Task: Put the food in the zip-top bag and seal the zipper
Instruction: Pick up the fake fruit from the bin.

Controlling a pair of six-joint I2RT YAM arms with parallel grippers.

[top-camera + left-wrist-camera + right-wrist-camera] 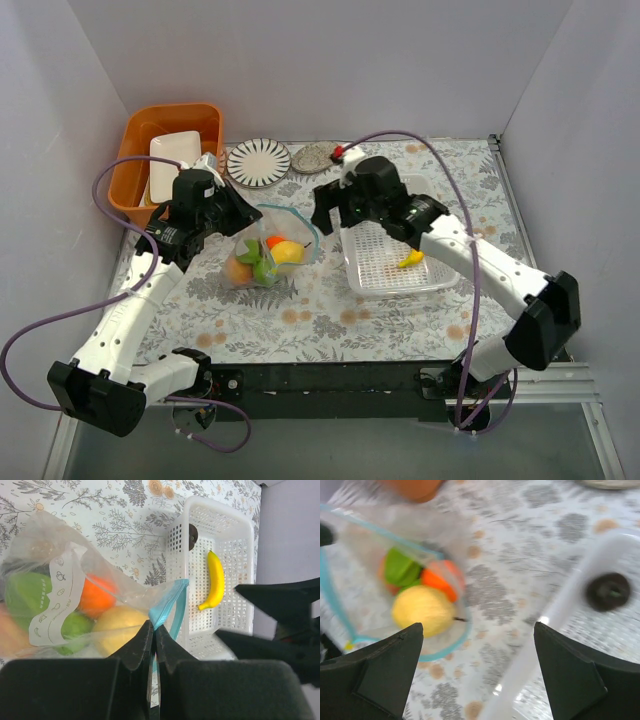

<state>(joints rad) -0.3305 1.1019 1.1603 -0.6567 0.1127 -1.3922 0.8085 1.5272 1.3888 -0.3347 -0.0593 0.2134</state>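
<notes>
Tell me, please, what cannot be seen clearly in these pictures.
1. Dark fruit in the basket: blurred in the right wrist view, behind lattice in the left wrist view, under the right arm from above; kind unclear.
2. Pale orange fruit in the bag: cut by the left wrist view's left edge.
3. Orange bin contents: lower part hidden by the left arm from above.

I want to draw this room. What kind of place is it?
Likely a robot test booth, not a kitchen: white walls box in a flowery table, a left arm and right arm are bolted at its edge, and the zip-top bag holds toy fruit.
</notes>
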